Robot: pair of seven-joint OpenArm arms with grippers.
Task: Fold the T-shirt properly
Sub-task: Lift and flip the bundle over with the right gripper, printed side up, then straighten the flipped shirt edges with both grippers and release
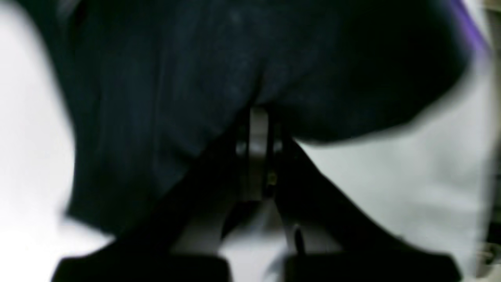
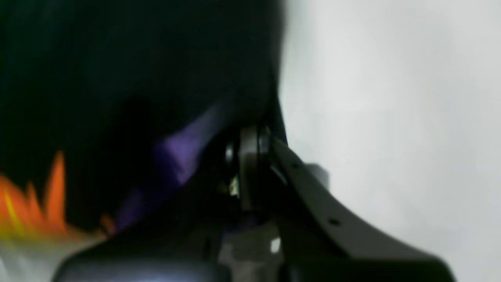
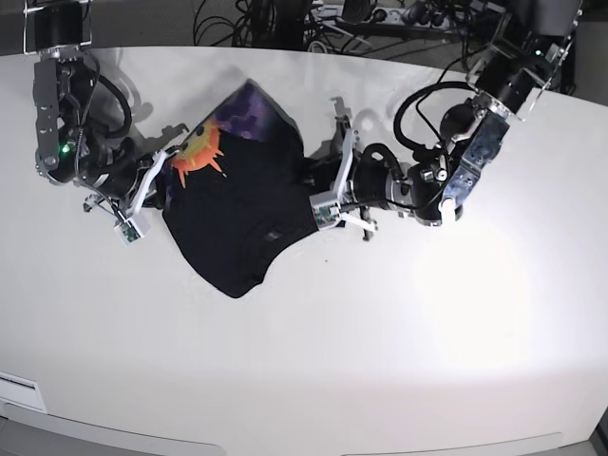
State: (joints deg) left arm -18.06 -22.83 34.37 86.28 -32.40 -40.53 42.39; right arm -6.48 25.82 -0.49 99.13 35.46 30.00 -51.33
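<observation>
The large black soft-fabric T-shirt [image 3: 237, 214] with an orange sun-face print lies bunched on the white table [image 3: 399, 332]. The left gripper [image 3: 318, 195] and the right gripper [image 3: 160, 176] each pinch a shirt edge, fingers clenched on fabric.

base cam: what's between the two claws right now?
In the base view, only the black T-shirt spans from the right claw to the left claw, bunched, sun print up; both claws are shut on its edges.
</observation>
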